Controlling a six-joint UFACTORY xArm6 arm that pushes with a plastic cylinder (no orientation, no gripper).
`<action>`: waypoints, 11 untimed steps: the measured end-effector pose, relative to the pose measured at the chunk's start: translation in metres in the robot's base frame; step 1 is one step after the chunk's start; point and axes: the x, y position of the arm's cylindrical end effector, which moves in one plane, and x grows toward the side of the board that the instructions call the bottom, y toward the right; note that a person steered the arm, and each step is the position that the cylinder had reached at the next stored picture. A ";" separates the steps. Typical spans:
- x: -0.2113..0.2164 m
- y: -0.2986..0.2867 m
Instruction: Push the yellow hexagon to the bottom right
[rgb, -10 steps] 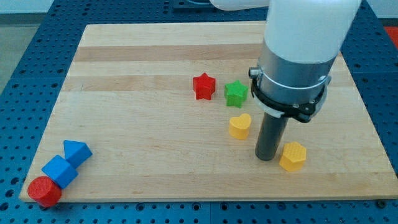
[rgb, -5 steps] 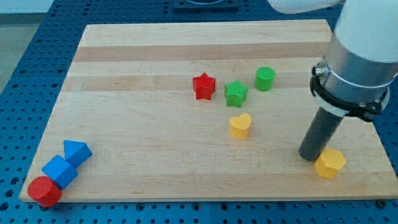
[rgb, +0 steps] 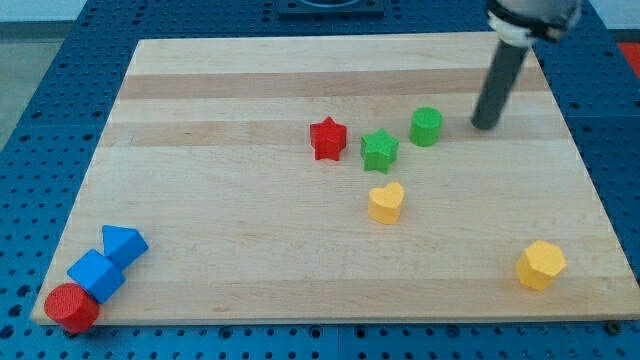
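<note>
The yellow hexagon (rgb: 541, 265) lies near the board's bottom right corner. My tip (rgb: 484, 126) is far above it, in the upper right part of the board, just to the right of the green cylinder (rgb: 426, 127). The tip touches no block. The rod rises toward the view's top right.
A green star (rgb: 379, 150) and a red star (rgb: 327, 138) sit left of the green cylinder. A yellow heart (rgb: 386, 202) lies below them. A blue triangle (rgb: 122, 243), a blue cube (rgb: 95, 275) and a red cylinder (rgb: 71, 307) cluster at the bottom left corner.
My tip has left the yellow hexagon and moved up toward the view's top, beside the green cylinder. The hexagon slid right and slightly down to the bottom right corner.
</note>
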 end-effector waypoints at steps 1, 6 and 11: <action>-0.011 -0.085; 0.047 -0.067; 0.058 -0.024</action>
